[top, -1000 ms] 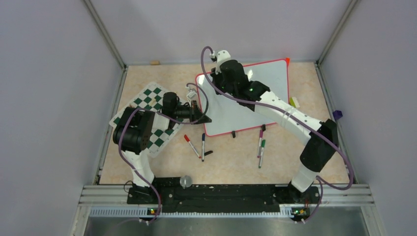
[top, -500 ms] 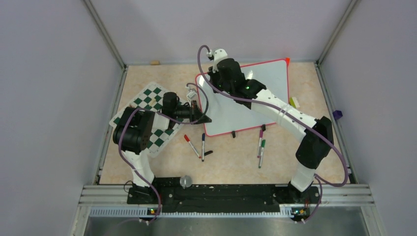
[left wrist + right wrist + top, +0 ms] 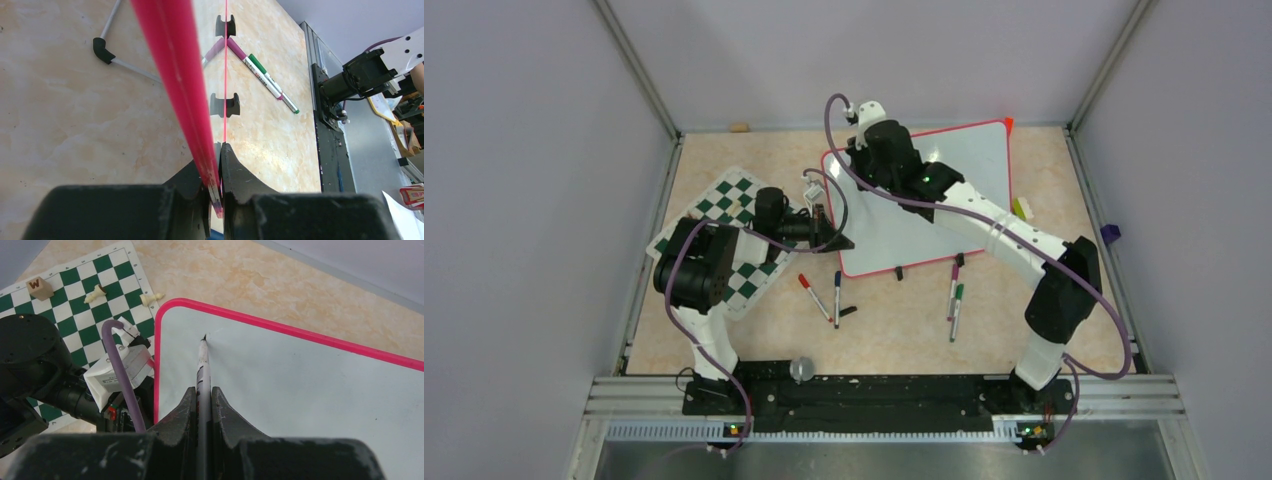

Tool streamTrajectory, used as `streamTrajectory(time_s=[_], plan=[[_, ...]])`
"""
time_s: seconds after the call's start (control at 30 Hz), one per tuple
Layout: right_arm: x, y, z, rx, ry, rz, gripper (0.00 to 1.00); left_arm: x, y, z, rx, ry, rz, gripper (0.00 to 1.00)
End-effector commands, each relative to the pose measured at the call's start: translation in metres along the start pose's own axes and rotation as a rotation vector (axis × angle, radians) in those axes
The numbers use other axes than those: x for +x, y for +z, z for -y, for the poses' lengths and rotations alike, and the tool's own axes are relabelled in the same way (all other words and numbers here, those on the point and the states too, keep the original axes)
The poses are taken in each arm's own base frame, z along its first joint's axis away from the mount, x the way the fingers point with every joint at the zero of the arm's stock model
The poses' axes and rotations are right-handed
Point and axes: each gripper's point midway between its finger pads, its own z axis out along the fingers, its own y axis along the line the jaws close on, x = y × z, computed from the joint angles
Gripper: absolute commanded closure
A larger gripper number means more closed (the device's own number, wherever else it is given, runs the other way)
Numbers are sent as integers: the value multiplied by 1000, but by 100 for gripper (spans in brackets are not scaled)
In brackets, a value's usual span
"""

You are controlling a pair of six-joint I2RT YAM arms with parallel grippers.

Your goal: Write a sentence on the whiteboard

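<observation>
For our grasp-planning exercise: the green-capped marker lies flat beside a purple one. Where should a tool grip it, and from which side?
I would take the green-capped marker by its white near end, clear of the purple marker; come straight down, closing across the barrel, since it lies flat.

Red-framed white whiteboard; green-and-white checkered mat; mottled beige table; white marker.

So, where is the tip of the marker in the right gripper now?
In the right wrist view, the white marker pen, clamped in the right gripper, has its tip near the far left corner of the glossy red-framed whiteboard.
</observation>
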Motion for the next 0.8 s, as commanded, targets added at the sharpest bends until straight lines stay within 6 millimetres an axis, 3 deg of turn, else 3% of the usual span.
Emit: streamTrajectory(time_s=[0.0,0.23,0.4,0.53,0.77], plan=[[5,-7,2,9,-6,-11,100,19,3,3,45,53,-45,100],[26,-13,1,-14,2,-51,100,19,2,3,40,58,-48,100],[27,-20,-1,-24,11,-50,100,19,2,3,34,60,-53,100],[17,-24,-3,-37,22,-28,100,19,2,3,36,59,-54,100],[-23,-37,-15,-109,41,53,100,19,2,4,38,61,-54,100]])
